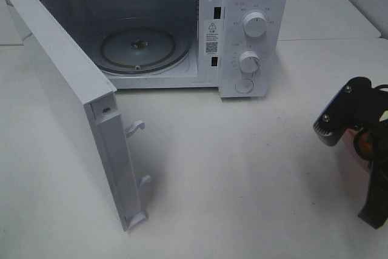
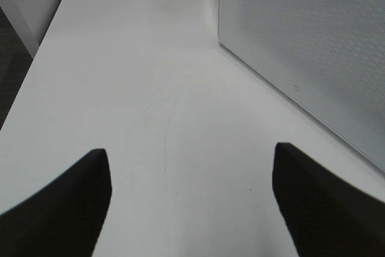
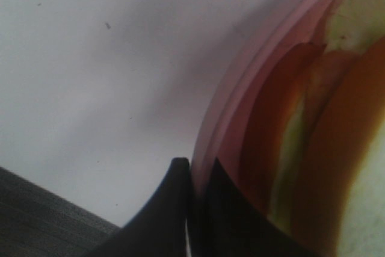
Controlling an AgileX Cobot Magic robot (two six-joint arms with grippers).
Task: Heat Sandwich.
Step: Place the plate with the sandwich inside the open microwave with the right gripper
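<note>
The sandwich [image 3: 340, 124] lies on a round pink plate [image 3: 240, 94]; only a close, blurred part of its pale bread and red-orange filling shows, in the right wrist view. My right gripper [image 3: 191, 176] is shut on the plate's rim, one finger on each side. In the high view the right arm's black wrist [image 1: 348, 110] sits at the table's right edge, with a bit of pink-orange [image 1: 364, 144] showing behind it. My left gripper [image 2: 189, 154] is open over bare table, holding nothing, and is outside the high view.
A white microwave [image 1: 251, 28] stands at the back, its cavity open with a glass turntable [image 1: 138, 47] inside. Its door [image 1: 60, 101] swings out far to the left; the left gripper is beside the door's outer face [image 2: 301, 40]. A table edge [image 2: 30, 58] runs nearby.
</note>
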